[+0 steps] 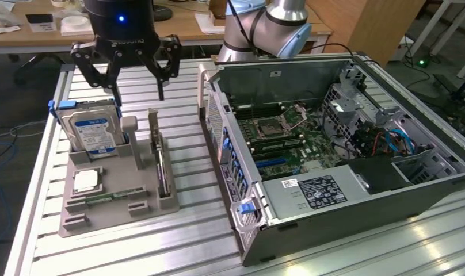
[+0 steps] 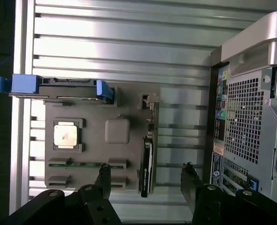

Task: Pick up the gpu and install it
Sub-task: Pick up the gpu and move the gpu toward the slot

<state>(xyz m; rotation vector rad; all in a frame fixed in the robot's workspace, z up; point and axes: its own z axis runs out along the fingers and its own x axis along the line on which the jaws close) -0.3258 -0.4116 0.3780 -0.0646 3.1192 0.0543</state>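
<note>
No text, brand or number can be read, except the brand name Robotiq on the gripper. Printed labels are carried by the hard drive [image 1: 90,133] and the power supply [image 1: 313,192]; their print is illegible.

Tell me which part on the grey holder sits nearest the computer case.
The gpu: the thin card standing on edge; the blue-railed hard drive stands farther away.

1. The gpu [image 1: 162,167] stands on edge in its grey holder [image 1: 129,181]; we see only its thin rim.
2. The arm [image 1: 271,29] is cut off at the exterior view's upper edge.
3. The hard drive [image 1: 94,129] hides its lower end in its slot.
4. We cannot read the small print on the case label [image 1: 321,191].
</note>
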